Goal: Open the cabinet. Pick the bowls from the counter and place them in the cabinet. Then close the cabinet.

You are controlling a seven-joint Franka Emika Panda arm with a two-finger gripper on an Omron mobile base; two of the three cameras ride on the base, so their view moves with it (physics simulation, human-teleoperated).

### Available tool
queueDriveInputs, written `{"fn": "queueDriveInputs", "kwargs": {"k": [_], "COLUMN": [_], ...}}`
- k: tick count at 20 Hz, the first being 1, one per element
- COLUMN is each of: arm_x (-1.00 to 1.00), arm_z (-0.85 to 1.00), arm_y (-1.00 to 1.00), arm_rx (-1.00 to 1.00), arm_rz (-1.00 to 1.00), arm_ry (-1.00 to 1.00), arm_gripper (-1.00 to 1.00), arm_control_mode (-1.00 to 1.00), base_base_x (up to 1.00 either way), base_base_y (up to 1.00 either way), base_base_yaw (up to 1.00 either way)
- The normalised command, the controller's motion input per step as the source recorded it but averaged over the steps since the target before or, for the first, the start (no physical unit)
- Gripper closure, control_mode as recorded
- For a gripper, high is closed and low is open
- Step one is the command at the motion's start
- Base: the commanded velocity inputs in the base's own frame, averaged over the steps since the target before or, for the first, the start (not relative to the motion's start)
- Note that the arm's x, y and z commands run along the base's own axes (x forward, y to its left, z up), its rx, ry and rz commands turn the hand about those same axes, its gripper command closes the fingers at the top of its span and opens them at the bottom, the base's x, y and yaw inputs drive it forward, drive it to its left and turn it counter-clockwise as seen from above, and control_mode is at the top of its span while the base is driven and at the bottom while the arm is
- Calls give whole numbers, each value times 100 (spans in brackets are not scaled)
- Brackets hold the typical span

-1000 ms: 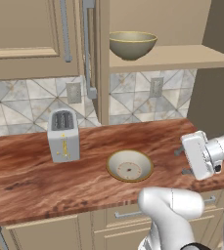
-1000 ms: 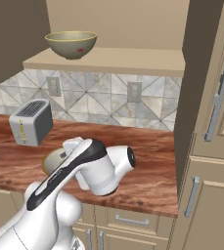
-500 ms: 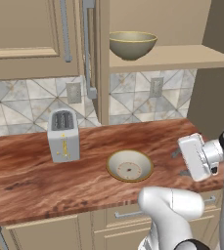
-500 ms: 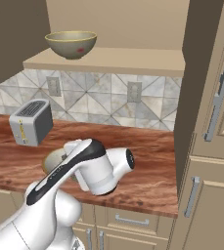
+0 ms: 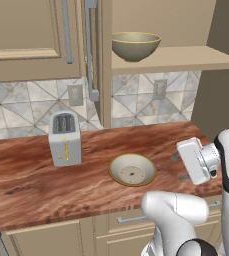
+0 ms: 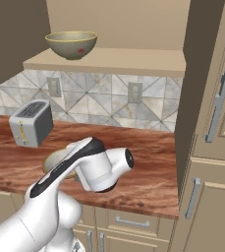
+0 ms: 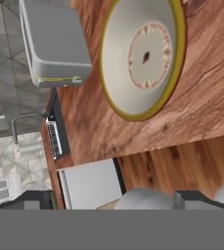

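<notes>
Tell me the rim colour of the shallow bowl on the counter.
Yellow, around a cream inside; the shallow bowl shows best in the hand view.

The beige upper cabinet (image 5: 161,55) stands open, its door (image 5: 93,50) with a long grey bar handle swung out edge-on. On its shelf (image 6: 114,61), well above the tool (image 5: 181,162), sits the deep olive-tan bowl (image 5: 135,46), upright, with a yellowish rim. The wide shallow bowl (image 5: 132,170) lies flat on the reddish-brown wood-grain worktop (image 5: 46,185) just beside the tool, apart from it; its inside is cream with a ringed centre mark (image 7: 146,57).
</notes>
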Motion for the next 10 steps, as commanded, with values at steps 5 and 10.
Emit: {"fn": "queueDriveInputs", "kwargs": {"k": [5, 10], "arm_x": [28, 29], "arm_z": [-22, -22], "arm_y": [0, 0], "arm_rx": [-3, 0], "arm_rz": [0, 0], "arm_ry": [0, 0], "arm_gripper": [-100, -100], "arm_control_mode": [-100, -100], "base_base_x": [0, 0], "base_base_y": [0, 0], "base_base_yaw": [0, 0]}}
